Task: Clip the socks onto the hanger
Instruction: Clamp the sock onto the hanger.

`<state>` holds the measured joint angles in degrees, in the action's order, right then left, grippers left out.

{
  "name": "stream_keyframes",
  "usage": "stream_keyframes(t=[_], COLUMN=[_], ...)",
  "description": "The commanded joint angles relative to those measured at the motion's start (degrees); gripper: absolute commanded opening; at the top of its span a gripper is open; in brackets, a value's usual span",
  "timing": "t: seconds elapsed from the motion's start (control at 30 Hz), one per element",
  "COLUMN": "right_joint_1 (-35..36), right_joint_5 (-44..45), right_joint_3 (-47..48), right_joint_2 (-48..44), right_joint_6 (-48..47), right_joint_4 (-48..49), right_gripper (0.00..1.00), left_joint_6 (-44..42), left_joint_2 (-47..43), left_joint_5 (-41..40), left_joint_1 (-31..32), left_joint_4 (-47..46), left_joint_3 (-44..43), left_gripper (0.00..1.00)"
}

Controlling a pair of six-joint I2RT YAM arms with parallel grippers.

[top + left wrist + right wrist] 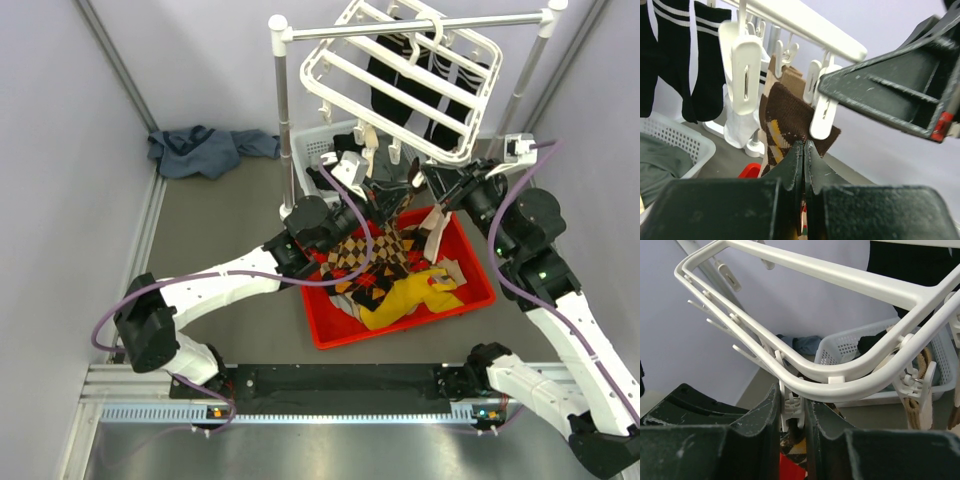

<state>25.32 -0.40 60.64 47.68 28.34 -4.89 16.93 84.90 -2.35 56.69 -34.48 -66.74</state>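
My left gripper (805,144) is shut on the top edge of a brown argyle sock (785,112) and holds it up under the white hanger (400,75). A white clip (822,112) lies against the sock's edge. My right gripper (792,402) is shut on that clip (790,407), squeezing it just below the hanger's curved bar (840,382). In the top view the left gripper (388,200) and the right gripper (418,182) meet under the hanger's near edge. More argyle socks (375,265) lie in the red tray (330,335).
The hanger hangs from a metal rod (400,30) on grey posts. Black socks with white stripes (695,60) hang on it. A white basket (320,150) stands behind the tray. A yellow cloth (405,300) lies in the tray. A blue cloth (205,148) lies at the back left.
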Motion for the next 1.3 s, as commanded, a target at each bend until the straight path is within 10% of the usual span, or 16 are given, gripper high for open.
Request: stream_keyframes(t=[0.0, 0.8, 1.27], right_joint_1=[-0.1, -0.1, -0.1], right_joint_5=[3.04, 1.9, 3.3], right_joint_3=[-1.14, -3.34, -2.81], right_joint_2=[-0.57, -1.98, -2.24], right_joint_6=[0.67, 3.57, 1.37], right_joint_4=[2.95, 6.38, 5.5], right_gripper=[0.0, 0.0, 0.49], left_joint_6=[1.0, 1.09, 0.04], left_joint_2=[-0.35, 2.11, 3.69], left_joint_5=[1.03, 0.5, 0.86], left_joint_1=[0.7, 1.76, 1.67], left_joint_4=[-5.6, -7.8, -5.95], left_joint_3=[-2.96, -5.15, -5.94], left_gripper=[0.0, 0.0, 0.06])
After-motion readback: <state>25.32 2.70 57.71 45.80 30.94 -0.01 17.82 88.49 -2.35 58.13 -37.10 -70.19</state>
